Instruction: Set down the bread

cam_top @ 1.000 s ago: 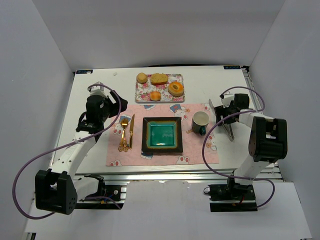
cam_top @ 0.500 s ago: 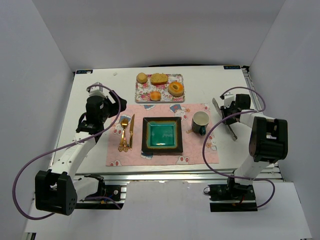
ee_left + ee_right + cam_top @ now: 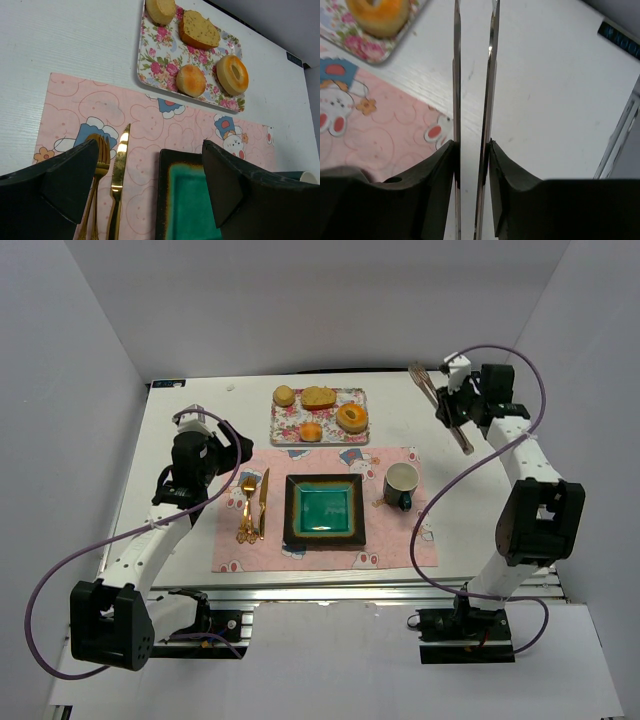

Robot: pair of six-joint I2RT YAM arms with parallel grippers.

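Several pieces of bread lie on a floral tray point(image 3: 280, 421) at the back: a round bun point(image 3: 284, 396), a slice point(image 3: 319, 397), a small bun point(image 3: 311, 431) and a ring-shaped one point(image 3: 352, 417). My right gripper point(image 3: 452, 408) hovers right of the tray, shut on metal tongs point(image 3: 428, 383) whose two blades point(image 3: 456, 75) run forward between the fingers point(image 3: 437, 165) with a narrow gap between them. The ring-shaped bread point(image 3: 380, 15) shows at that view's top left. My left gripper point(image 3: 232, 452) stands open above the placemat's left end, nothing between its jaws point(image 3: 150, 150).
A square teal plate point(image 3: 323, 480) sits bare in the middle of the pink placemat point(image 3: 390, 540). A gold fork and knife point(image 3: 250, 508) lie left of it, and a cup point(image 3: 401, 483) stands to its right. White walls enclose the table.
My right gripper has closed on the tongs, lifted them from the table right of the cup and carried them back toward the tray. The left arm has not moved.
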